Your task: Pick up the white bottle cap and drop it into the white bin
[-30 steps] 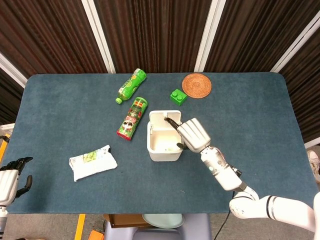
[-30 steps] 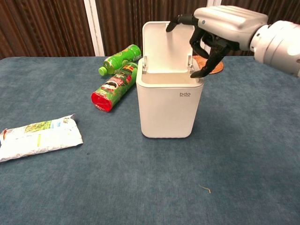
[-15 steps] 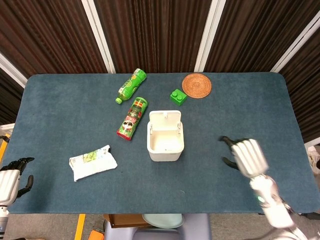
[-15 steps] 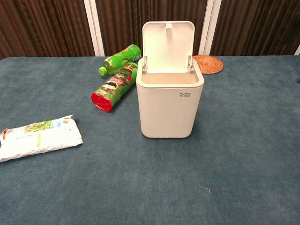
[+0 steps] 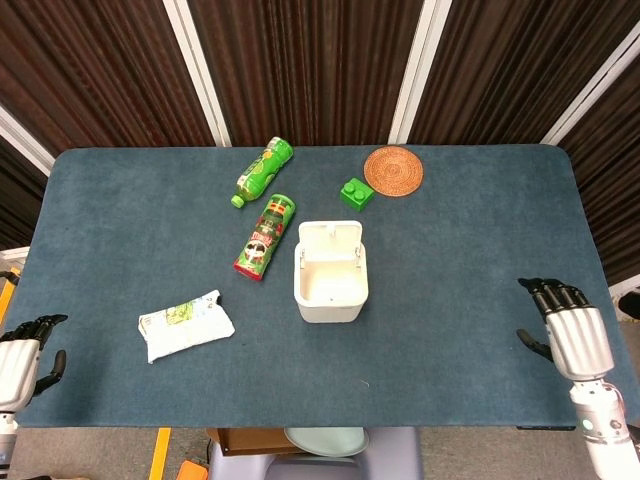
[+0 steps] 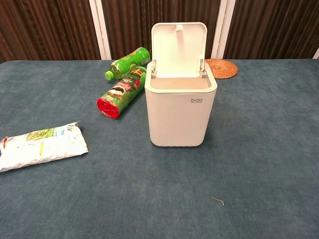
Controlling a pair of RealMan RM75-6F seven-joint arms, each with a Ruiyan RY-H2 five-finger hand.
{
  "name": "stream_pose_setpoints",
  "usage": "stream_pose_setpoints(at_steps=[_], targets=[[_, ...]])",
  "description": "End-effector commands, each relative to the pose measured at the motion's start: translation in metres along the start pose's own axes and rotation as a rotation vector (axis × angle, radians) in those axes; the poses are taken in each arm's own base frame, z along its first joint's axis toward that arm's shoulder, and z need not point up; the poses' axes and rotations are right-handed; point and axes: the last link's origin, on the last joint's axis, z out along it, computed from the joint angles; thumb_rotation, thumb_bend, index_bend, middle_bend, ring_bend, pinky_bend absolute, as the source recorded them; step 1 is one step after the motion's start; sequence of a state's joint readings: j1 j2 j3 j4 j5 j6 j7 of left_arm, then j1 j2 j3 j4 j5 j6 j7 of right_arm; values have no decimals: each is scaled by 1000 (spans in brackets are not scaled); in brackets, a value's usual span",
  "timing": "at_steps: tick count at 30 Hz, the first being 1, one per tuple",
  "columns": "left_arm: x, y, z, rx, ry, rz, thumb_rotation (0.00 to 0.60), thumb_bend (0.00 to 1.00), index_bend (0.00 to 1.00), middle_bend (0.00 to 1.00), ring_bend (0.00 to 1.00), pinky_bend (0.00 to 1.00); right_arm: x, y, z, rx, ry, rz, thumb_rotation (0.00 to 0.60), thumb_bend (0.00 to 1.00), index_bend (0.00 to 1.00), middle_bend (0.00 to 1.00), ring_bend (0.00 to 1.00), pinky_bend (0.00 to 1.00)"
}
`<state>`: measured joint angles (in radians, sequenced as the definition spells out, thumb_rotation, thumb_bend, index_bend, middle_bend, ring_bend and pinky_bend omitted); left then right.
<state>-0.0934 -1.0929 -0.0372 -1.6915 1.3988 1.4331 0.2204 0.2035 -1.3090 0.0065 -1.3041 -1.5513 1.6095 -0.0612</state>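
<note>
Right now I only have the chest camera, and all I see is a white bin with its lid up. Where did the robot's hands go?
Observer: The right hand is at the table's right edge, well away from the white bin, holding nothing.
Operator: And the other one?
Observer: The left hand sits off the table's left corner, fingers apart, also empty.
Operator: Is anything hiding behind the bin's lid?
Observer: Yes, a green block lies beyond it, just left of the woven coaster.
Operator: Can you see the cap inside?
Observer: I see the bin's pale floor from above, but cannot make out a cap there.
</note>
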Motion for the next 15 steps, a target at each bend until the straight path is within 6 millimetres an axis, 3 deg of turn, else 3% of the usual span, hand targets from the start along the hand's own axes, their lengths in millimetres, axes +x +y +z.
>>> stream_pose_setpoints(at_steps=[1,6,15], targets=[[0,0,0,-5,0,-2,600,503,244,276,289,406,-17,2,5,7,-86,-15,600,83,170,189,89,184],[0,-1,0,-5,-4,-13,600,503,244,276,289,407,-26,6,9,-13,-159,-19,600,83,66,114,20,156],[-1,0,-1,-6,-5,-6,600,501,243,276,289,407,-24,3,9,15,-173,40,600,83,72,115,20,154]])
